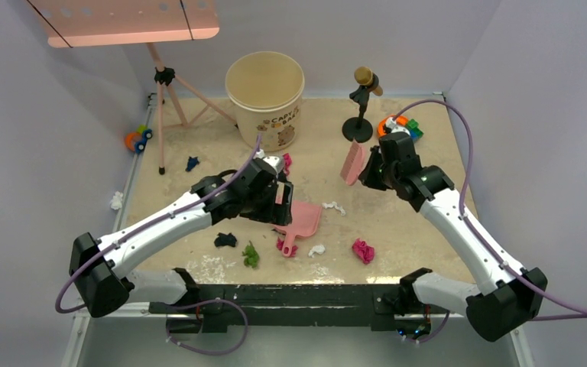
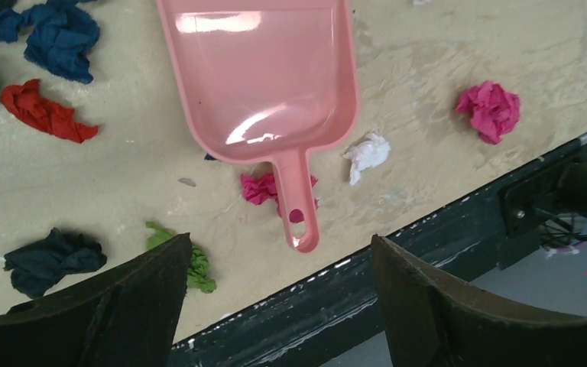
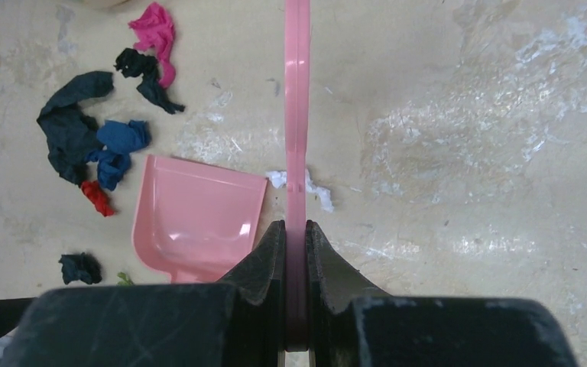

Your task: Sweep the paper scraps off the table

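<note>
Scraps lying scattered on table. Magenta and white ones sitting just beside dustpan handle, under your left gripper. Red, blue and dark ones lying off to one side of its jaws. Dustpan lying flat, handle pointing between those jaws. Your left gripper is hanging released, grasping nothing. Your right gripper is clenching thin pink brush edge-on, white scrap lying just beside brush ahead of fingers.

Pale lilac-grey walls on three sides; pink board top left (tripod beneath).
</note>
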